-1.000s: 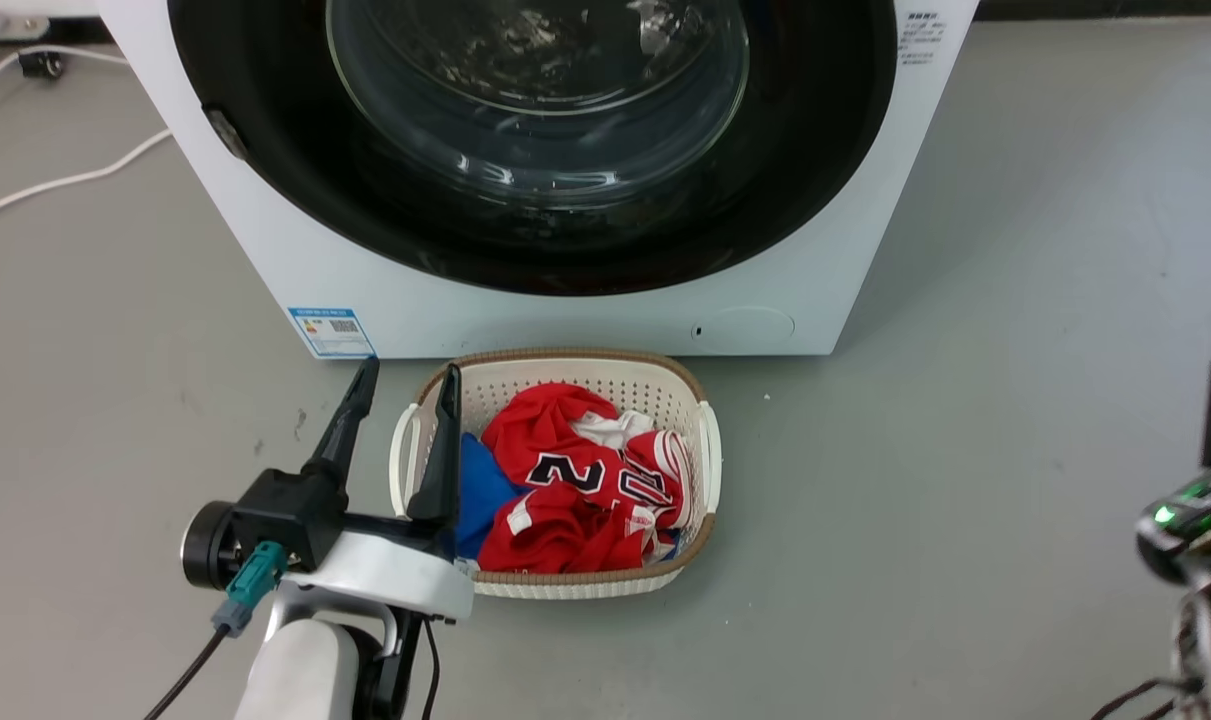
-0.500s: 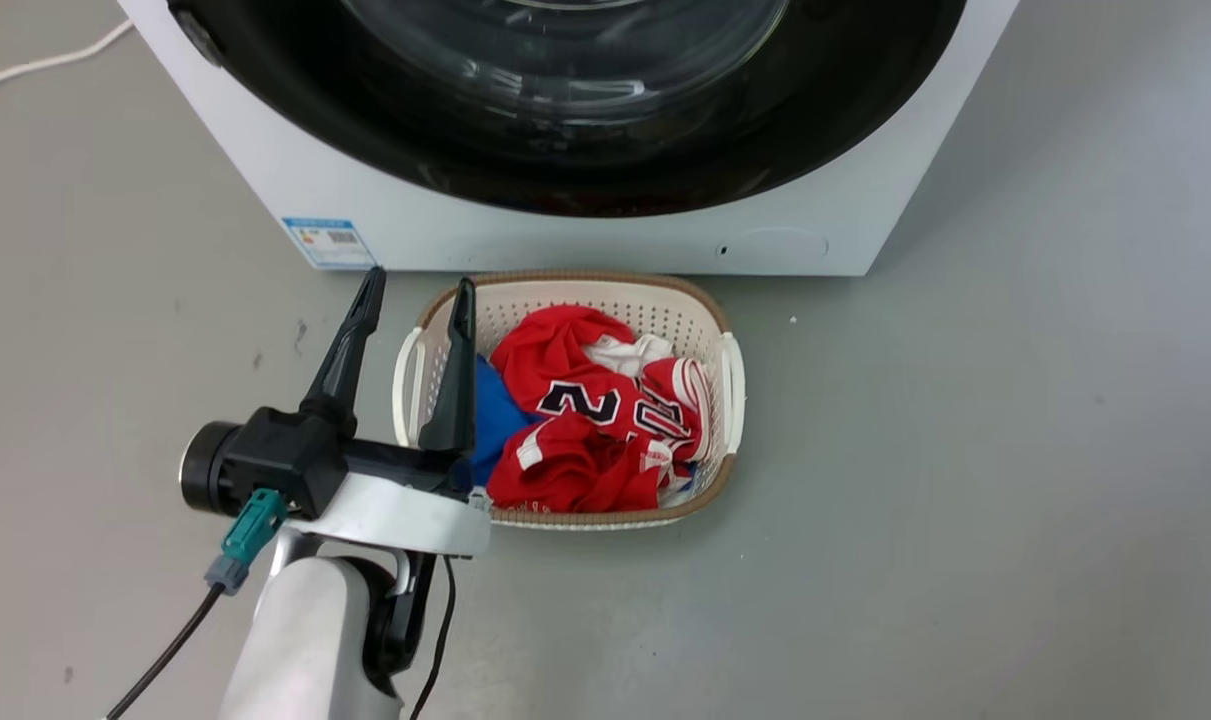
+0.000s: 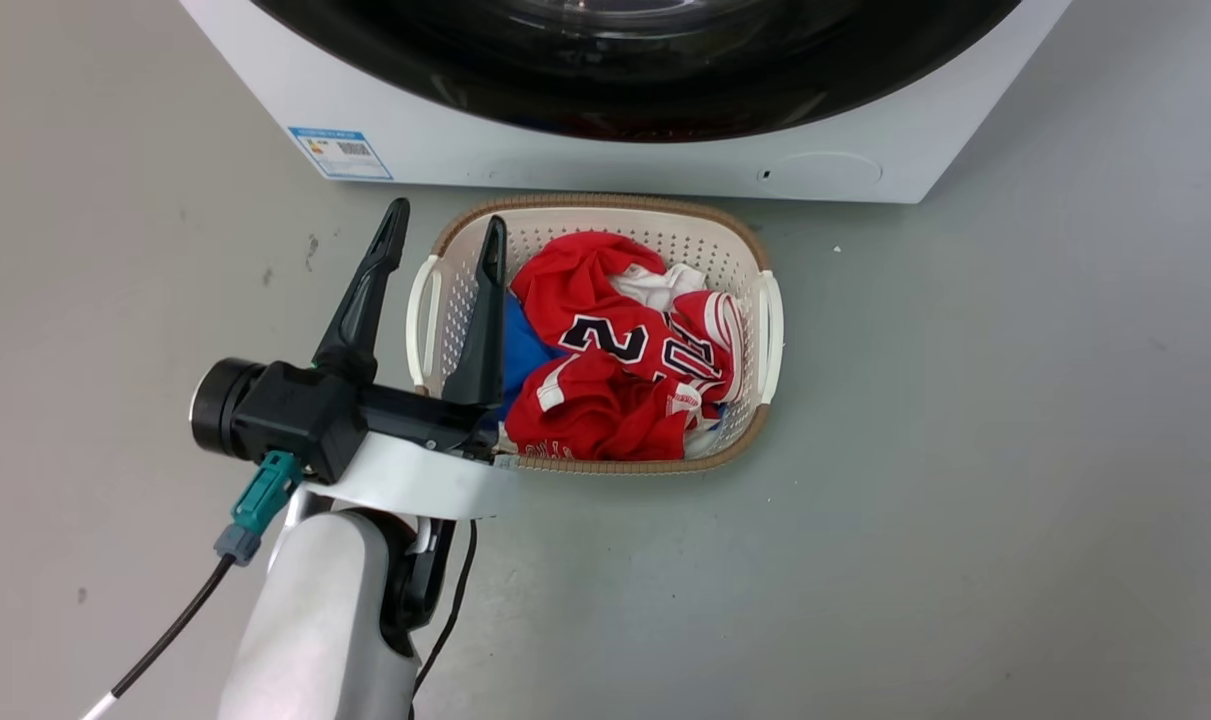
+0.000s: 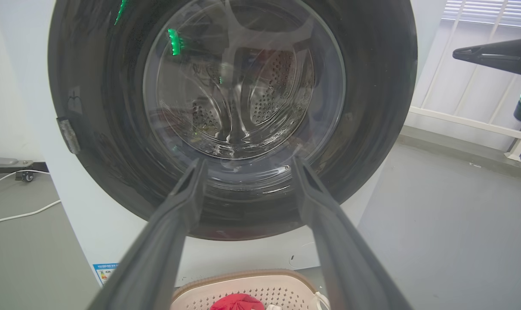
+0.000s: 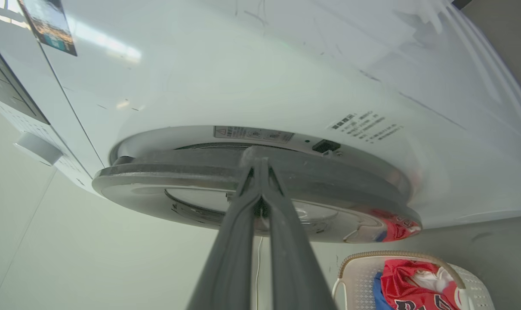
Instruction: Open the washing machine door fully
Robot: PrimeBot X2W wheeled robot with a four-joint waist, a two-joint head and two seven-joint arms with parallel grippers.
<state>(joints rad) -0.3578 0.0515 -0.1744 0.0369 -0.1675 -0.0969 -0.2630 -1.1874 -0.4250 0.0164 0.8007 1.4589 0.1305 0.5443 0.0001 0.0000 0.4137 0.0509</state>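
The washing machine door [image 4: 372,129] is a glossy black round with a clear glass bowl, set in the white machine. Its lower edge [image 3: 645,110] runs along the top of the head view. My left gripper [image 3: 443,218] hangs open over the floor and the basket's left rim, empty. In the left wrist view its fingers [image 4: 247,162] point at the lower glass from a distance. My right gripper [image 5: 259,161] is shut, its tips still short of the door's grey rim [image 5: 178,172] seen edge-on. From the left wrist it [image 4: 458,54] shows right of the door, a little apart.
A white laundry basket [image 3: 765,320] with red and blue clothes stands on the grey floor right before the machine. A small round white flap [image 3: 823,170] sits low on the machine's front. A white cable [image 4: 19,215] lies on the floor left of the machine.
The head camera has tilted down, so machine and basket slid up the picture. My left gripper stays open beside the basket. The right arm, at the right edge one second ago, left that picture.
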